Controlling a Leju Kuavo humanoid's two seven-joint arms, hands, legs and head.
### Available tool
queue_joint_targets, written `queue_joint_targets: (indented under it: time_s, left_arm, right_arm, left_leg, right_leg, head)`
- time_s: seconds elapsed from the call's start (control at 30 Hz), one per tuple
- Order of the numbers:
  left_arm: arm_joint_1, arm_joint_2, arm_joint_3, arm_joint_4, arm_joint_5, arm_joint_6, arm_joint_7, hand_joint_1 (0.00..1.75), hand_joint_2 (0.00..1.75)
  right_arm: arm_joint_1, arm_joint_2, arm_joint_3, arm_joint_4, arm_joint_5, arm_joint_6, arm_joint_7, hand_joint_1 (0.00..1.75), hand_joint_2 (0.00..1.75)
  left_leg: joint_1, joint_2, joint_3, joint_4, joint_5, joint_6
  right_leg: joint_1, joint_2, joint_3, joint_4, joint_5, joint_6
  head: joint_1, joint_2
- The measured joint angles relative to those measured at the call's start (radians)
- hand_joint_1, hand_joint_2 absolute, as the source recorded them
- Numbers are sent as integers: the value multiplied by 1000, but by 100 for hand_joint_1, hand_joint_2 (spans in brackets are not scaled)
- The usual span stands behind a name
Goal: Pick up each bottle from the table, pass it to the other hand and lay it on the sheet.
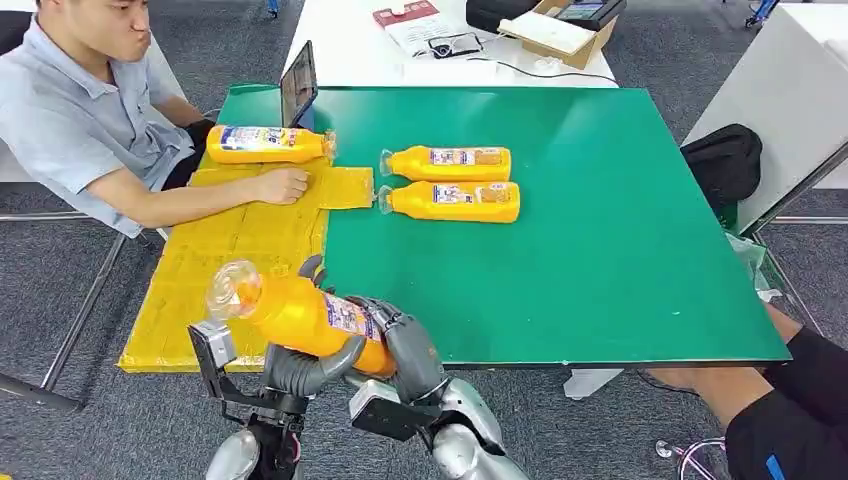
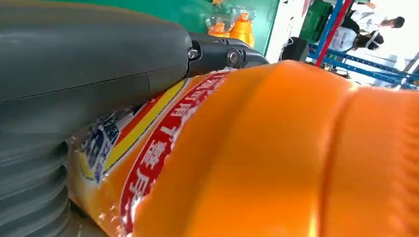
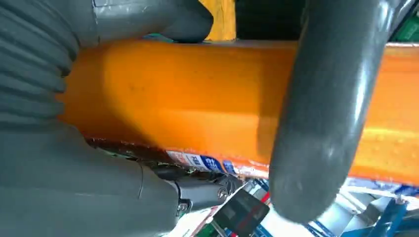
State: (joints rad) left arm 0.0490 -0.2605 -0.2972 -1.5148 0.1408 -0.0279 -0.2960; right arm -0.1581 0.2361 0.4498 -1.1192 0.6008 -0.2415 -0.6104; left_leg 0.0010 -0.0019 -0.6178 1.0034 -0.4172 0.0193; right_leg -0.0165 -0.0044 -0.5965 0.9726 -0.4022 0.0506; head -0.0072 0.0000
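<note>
**Four orange bottles, one held by both our hands off the worktop's near edge**

One bottle (image 1: 300, 312) sits in our grasp in front of the near edge of the green worktop (image 1: 600, 250), above the near end of the yellow sheet (image 1: 200, 280). Its long axis runs on a slant, clear cap end up and away from the worktop's middle, base end lower and toward our right hand (image 1: 400, 345). Our left hand (image 1: 305, 368) cups it from beneath, thumb curled up along the body; in the left wrist view the thumb lies against the label. Our right hand wraps the base end, fingers closed round it; in the right wrist view a dark finger crosses the orange body. Both hands grip the same bottle.

Two more bottles lie side by side near the worktop's middle, the farther one (image 1: 448, 162) and the nearer one (image 1: 452, 201) almost touching, long axes parallel to the near edge, caps pointing toward the sheet. A fourth bottle (image 1: 268, 144) lies on the sheet's far end, cap pointing toward the worktop's middle.

We see a person's hand (image 1: 282, 185) resting on the sheet just beside that fourth bottle. A tablet (image 1: 298, 85) stands at the worktop's far corner. Broad bare green lies beyond the pair, out to the far side edge.
</note>
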Motion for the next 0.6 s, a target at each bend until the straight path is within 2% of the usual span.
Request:
queue_joint_targets:
  time_s: [0.03, 0.07, 0.1, 0.13, 0.17, 0.43, 0.6]
  left_arm:
    - [0, 0, -2, 0, 9, -5, 2, 168, 175]
    - [1, 1, -3, 0, 23, -12, 5, 175, 175]
    - [1, 1, -4, 2, 44, -24, 7, 175, 175]
    - [1, 1, -4, 2, 57, -32, 8, 175, 175]
    - [0, 1, -4, 2, 71, -41, 8, 175, 175]
    - [-1, 1, 6, 2, 138, -50, 3, 175, 175]
    - [-12, 0, 13, 3, 180, -20, 3, 175, 175]
  right_arm:
    - [-1, 0, 6, 5, -5, -5, 0, 129, 175]
    - [-3, 1, 13, 10, -10, -10, 0, 26, 175]
    - [-6, 3, 19, 15, -17, -14, 0, 26, 175]
    - [-9, 4, 24, 19, -22, -16, 1, 0, 175]
    - [-10, 5, 30, 24, -24, -21, 3, 0, 0]
    - [-10, 14, 59, 40, -10, -76, 38, 0, 0]
    - [9, 25, 78, 33, 22, -198, -9, 0, 0]
  left_leg:
    - [0, 0, 0, 0, 0, 0]
    - [0, 0, 0, 0, 0, 0]
    - [0, 0, 0, 0, 0, 0]
    - [0, 0, 0, 0, 0, 0]
    - [0, 0, 0, 0, 0, 0]
    - [0, 0, 0, 0, 0, 0]
    - [0, 0, 0, 0, 0, 0]
  right_leg:
    - [0, 0, 0, 0, 0, 0]
    - [0, 0, 0, 0, 0, 0]
    - [0, 0, 0, 0, 0, 0]
    - [0, 0, 0, 0, 0, 0]
    - [0, 0, 0, 0, 0, 0]
    - [0, 0, 0, 0, 0, 0]
    - [0, 0, 0, 0, 0, 0]
  head:
    - [0, 0]
    - [0, 0]
    - [0, 0]
    - [0, 0]
    - [0, 0]
    - [0, 0]
    - [0, 0]
